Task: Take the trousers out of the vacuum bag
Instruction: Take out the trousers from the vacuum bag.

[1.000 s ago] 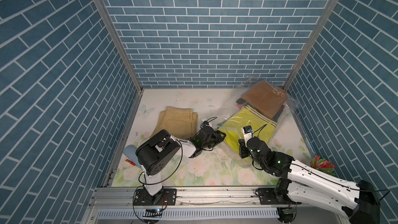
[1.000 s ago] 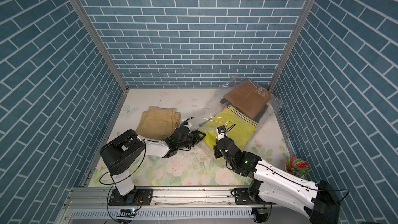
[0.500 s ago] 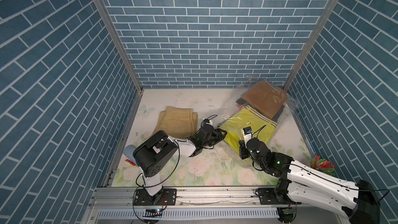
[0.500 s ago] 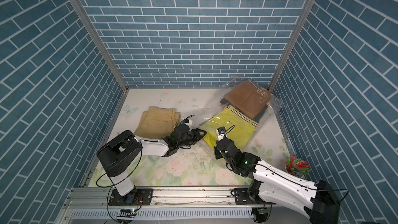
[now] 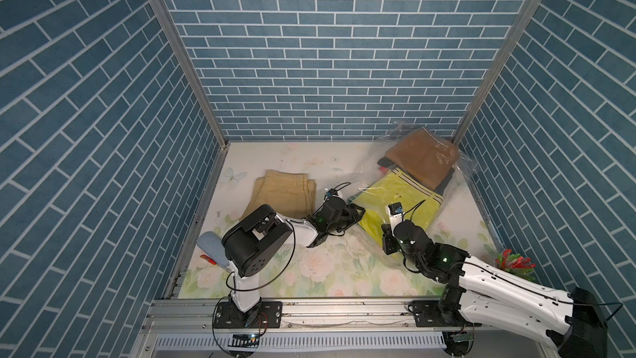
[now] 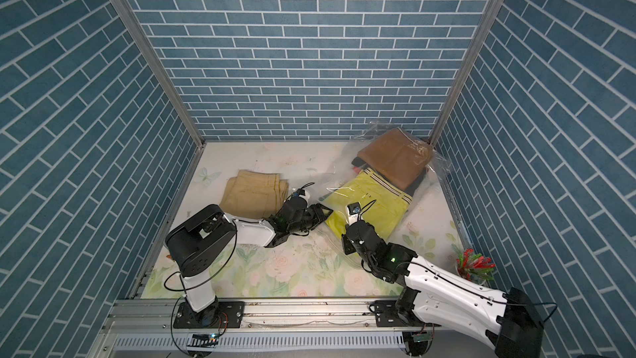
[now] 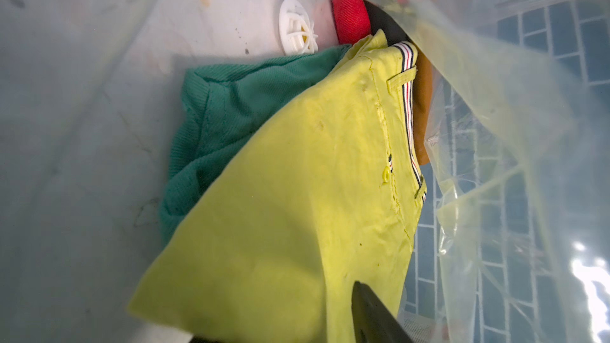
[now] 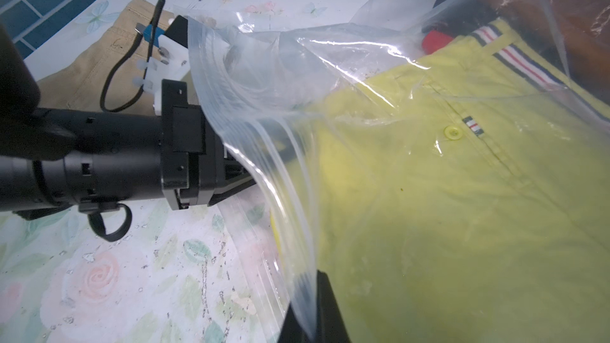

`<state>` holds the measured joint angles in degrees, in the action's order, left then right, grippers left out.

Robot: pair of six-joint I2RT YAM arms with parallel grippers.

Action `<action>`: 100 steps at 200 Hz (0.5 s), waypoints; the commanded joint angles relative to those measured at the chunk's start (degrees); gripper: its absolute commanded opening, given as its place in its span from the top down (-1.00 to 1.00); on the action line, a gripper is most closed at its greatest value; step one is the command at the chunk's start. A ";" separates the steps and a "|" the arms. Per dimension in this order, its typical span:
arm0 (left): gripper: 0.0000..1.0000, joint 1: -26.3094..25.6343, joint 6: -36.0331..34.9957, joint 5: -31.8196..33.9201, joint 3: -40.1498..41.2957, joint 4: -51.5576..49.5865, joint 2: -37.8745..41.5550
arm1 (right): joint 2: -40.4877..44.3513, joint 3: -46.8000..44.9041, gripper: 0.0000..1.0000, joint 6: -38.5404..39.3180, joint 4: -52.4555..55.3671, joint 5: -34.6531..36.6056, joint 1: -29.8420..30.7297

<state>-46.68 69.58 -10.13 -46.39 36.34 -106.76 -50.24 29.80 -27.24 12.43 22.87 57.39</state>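
There is one desk (image 5: 309,272) with a flower cover, two robot arms and one see-through plastic bag (image 5: 463,167). The bag lies by the far right corner of the desk, with its open end toward the middle.

I count six trousers. One pair, the khaki trousers (image 5: 282,194), lies folded on the desk outside the bag, near the left edge. Five are in the bag. The yellow trousers (image 5: 395,198) are on top near the opening. The brown trousers (image 5: 423,158) are on top at the far end. Lower down are the green trousers (image 7: 231,110), the red trousers (image 7: 351,18) and the black trousers (image 7: 383,23). One white round cap (image 7: 297,32) sits in the bag wall beside the red ones.

The left gripper (image 5: 356,214) is inside the bag's opening. One finger (image 7: 373,318) lies on the corner of the yellow trousers, but I cannot tell if it is pinching them. The right gripper (image 8: 313,311) is squeezed tight on the bag's zip edge and holds it up.

One small grey-blue case (image 5: 211,253) lies at the near left edge of the desk.
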 commanded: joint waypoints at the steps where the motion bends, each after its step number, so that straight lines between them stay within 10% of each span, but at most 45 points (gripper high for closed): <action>1: -0.08 0.27 -2.64 0.49 -1.63 -1.09 -1.21 | 0.51 -0.82 1.00 -1.67 -0.90 0.16 0.44; 40: 0.60 0.19 -3.01 -0.11 -2.73 -1.69 -1.86 | 0.23 -0.88 1.00 -1.67 -1.35 0.07 0.44; 100: 1.00 0.09 -4.34 0.18 -2.35 -3.21 0.92 | -0.33 -0.66 1.00 -3.04 -2.40 0.78 0.46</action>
<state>-46.68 66.96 -10.17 -48.14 33.67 -107.90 -50.26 29.50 -27.62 11.84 22.79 57.45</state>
